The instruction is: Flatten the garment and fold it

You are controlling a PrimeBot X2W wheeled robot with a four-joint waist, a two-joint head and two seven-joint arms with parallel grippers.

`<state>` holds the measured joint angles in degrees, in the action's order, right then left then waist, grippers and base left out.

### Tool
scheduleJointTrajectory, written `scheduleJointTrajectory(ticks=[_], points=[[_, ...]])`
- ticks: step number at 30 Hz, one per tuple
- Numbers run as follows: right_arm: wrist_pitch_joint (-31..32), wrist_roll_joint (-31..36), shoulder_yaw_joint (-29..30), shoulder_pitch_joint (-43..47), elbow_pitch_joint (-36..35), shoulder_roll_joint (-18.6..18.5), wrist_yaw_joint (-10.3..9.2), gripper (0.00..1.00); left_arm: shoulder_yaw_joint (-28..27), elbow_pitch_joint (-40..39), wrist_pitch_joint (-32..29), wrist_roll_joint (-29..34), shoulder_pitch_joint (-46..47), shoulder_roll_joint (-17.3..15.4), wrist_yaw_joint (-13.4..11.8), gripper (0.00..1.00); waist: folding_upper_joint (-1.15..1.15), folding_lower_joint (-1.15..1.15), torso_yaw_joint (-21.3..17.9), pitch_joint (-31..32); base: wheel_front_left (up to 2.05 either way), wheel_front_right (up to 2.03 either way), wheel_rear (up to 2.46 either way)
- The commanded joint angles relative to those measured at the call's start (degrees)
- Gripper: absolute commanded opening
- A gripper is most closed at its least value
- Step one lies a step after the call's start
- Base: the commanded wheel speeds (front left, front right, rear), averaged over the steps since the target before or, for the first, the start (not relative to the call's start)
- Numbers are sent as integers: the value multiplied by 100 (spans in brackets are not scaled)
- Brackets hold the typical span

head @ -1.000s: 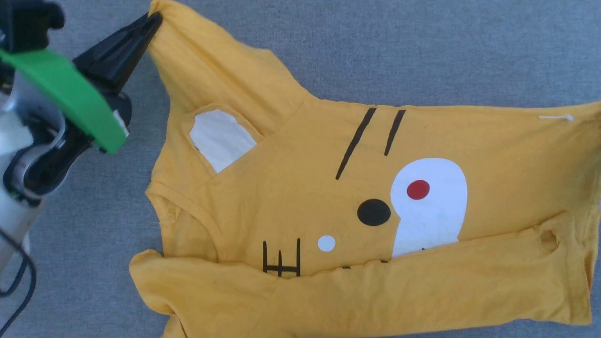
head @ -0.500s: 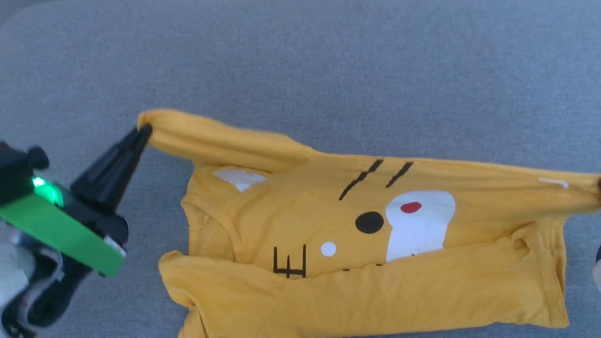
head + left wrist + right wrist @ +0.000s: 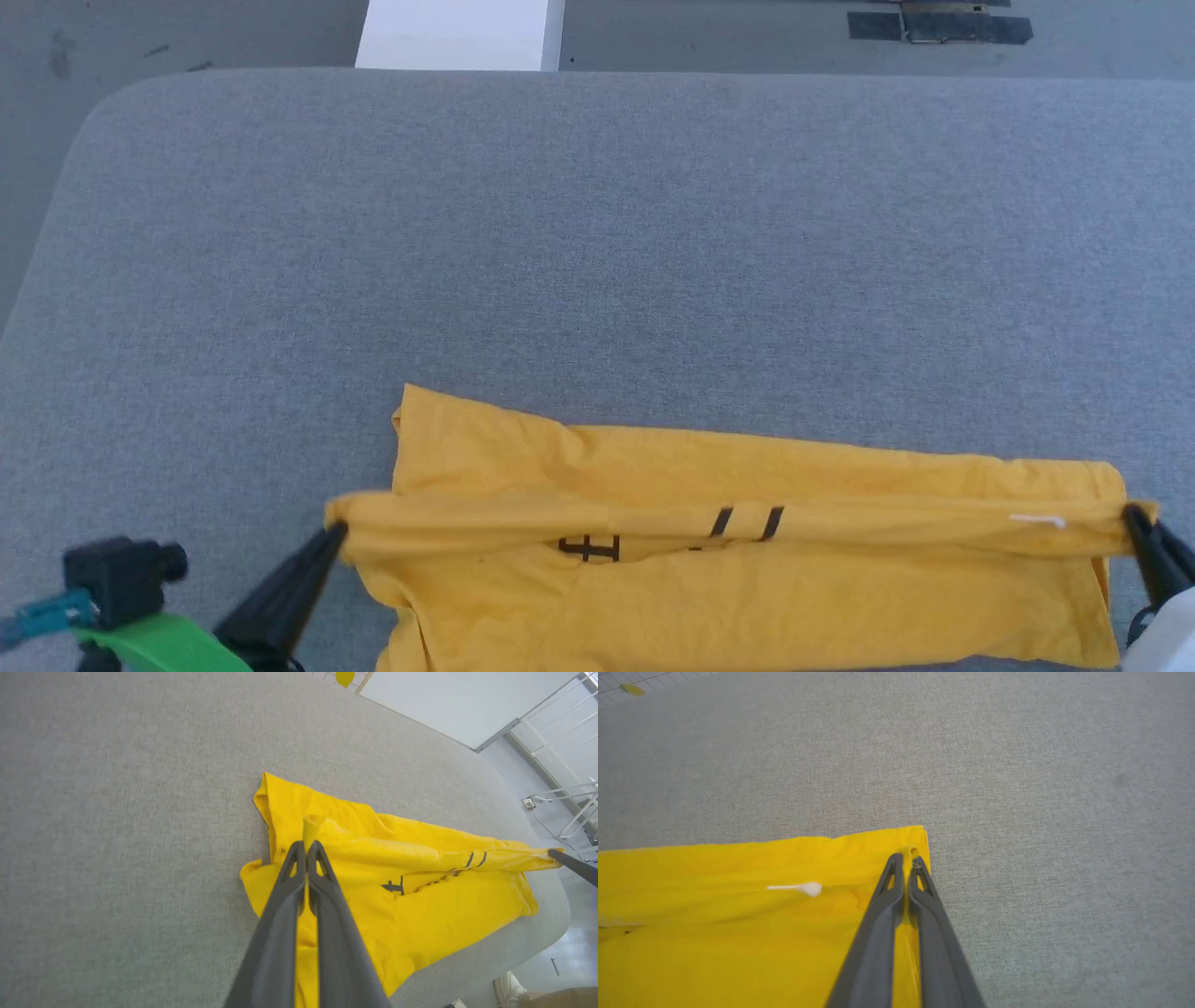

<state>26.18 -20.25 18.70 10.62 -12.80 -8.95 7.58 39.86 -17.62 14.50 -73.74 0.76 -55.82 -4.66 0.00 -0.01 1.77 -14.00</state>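
Shirt (image 3: 747,597): yellow, lying along the near side of the grey counter (image 3: 597,233), well short of its far edge. One long edge is lifted off the cloth and pulled into a straight, tight band from left to right. The left gripper (image 3: 336,534) has its fingers pinched shut on the left end of that band, and the right gripper (image 3: 1131,515) is pinched shut on the right end, just past a small white tag (image 3: 1036,521). Under the band a flat layer rests on the counter, and a strip of it shows beyond the band on the far side. Two black stripes (image 3: 747,521) of the print peek out at the fold.

This looks like a lengthwise fold, with the raised edge being carried over the rest of the shirt. To do it well, both ends should travel at the same height and pace, so the band stays parallel to the edge nearest the robot. The pull should be just firm enough to hold the band straight, since more may drag the lower layer toward the robot or slip it off the counter. The left end looks bunched around the fingers, so it may need a slight outward tug before it is set down. Lower both ends together and let go only once the cloth rests flat.
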Motion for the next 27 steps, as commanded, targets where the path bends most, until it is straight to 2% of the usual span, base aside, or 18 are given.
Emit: scheduleJointTrajectory(ticks=[1,6,7,8,9,15,17,20,23,27], points=[[-57,-5,-46,74,91,-3,-9,0,69,71,29,-64,-121,109,-12,0,0,1,-28,56,0,0,0],[-69,126,-230,130,502,-71,-9,0,449,501,-288,-51,-84,471,93,0,0,1,-85,157,0,0,0],[-90,149,-247,111,565,-74,-9,29,490,577,-322,-27,-38,546,103,0,0,1,-93,171,0,0,0],[-117,180,-262,84,638,-79,-9,87,532,663,-351,-3,22,640,122,15,0,1,-102,187,0,0,0],[-120,210,-276,66,693,-85,-9,100,557,725,-372,8,65,710,133,100,0,1,-108,200,0,0,0],[-107,103,-355,-54,719,-88,-9,100,466,931,-270,39,254,981,128,100,0,1,-147,285,0,0,0],[-41,-117,-75,-104,383,-36,-9,100,-820,775,41,592,238,1378,-282,100,0,1,-122,330,0,0,0],[-4,44,81,-88,400,-33,-9,100,-1974,513,47,1550,-20,1994,-479,100,0,1,-73,311,0,0,0],[74,157,103,-68,559,36,-9,100,-2705,255,48,2534,-374,2591,-450,100,0,1,-5,252,0,0,0],[114,228,32,-121,828,105,-9,100,-3198,191,49,3340,-732,3155,-202,100,0,1,65,160,0,0,0]])
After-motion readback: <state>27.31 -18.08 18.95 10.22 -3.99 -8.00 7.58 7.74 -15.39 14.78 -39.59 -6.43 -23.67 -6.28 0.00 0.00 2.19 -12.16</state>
